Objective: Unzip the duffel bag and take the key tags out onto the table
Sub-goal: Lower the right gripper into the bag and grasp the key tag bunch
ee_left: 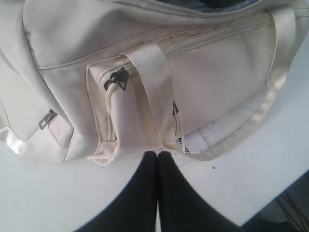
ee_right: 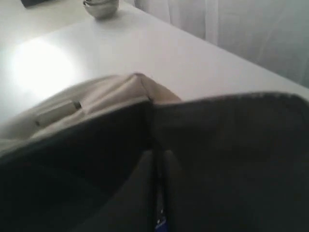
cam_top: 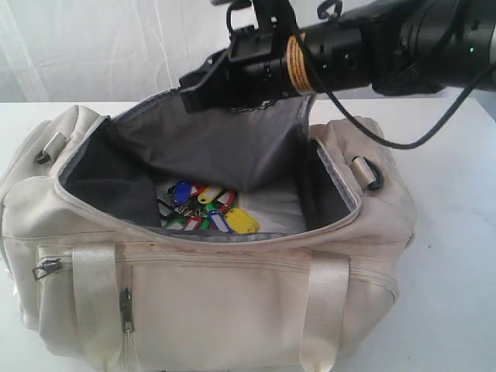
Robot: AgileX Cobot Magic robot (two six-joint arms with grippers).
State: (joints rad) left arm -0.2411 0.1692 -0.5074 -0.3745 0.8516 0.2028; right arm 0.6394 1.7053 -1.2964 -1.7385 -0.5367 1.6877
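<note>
Exterior view: my right gripper (cam_top: 194,91) is nearly shut and empty in front of the raised grey-lined flap of the cream fabric duffel bag (cam_top: 201,302), and its mouth stands wide. The small coloured plastic key tags (cam_top: 208,211) lie on the bag floor, below this gripper. The wide white table (cam_top: 457,232) gives room at the right.

Left wrist view: my left gripper (ee_left: 158,157) is pressed together, just beside the bag front. The white label (ee_left: 183,147) is unreadable.

Right wrist view: dark lining, fingers together.

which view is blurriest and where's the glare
right wrist view is blurriest, soft all over, with a glare patch on the table; exterior view is sharp on the key tags; left wrist view is clear on the duffel bag
</note>
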